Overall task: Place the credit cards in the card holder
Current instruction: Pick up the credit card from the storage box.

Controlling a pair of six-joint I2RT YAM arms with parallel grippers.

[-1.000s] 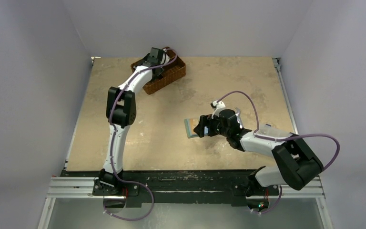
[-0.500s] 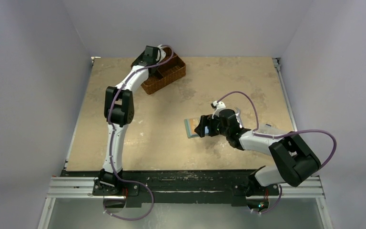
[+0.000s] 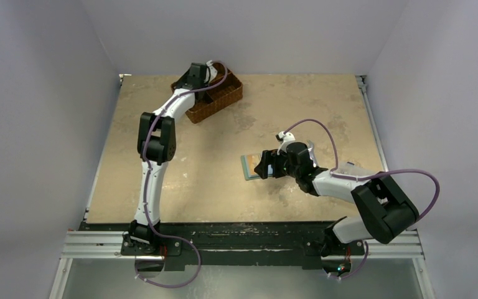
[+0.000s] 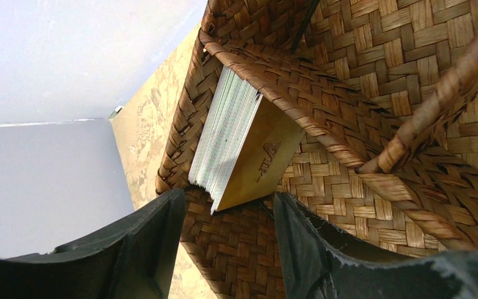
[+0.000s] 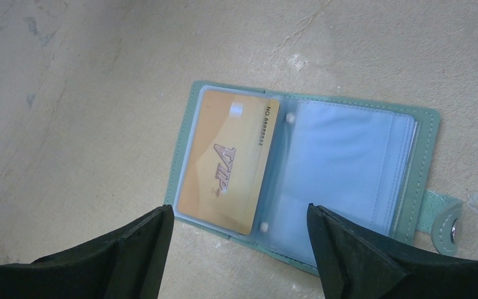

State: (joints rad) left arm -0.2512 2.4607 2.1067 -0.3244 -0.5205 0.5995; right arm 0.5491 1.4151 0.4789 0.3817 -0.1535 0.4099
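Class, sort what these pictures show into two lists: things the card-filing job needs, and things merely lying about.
Job in hand:
stack of cards, inside the wicker basket
open card holder
VIP card, already in its sleeve

Merely there:
the wicker basket itself
table

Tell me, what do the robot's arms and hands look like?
The left arm and right arm share slim white links, chunky black joints and a looping purple cable. The left hand and right hand each have two broad black wedge-shaped fingers.
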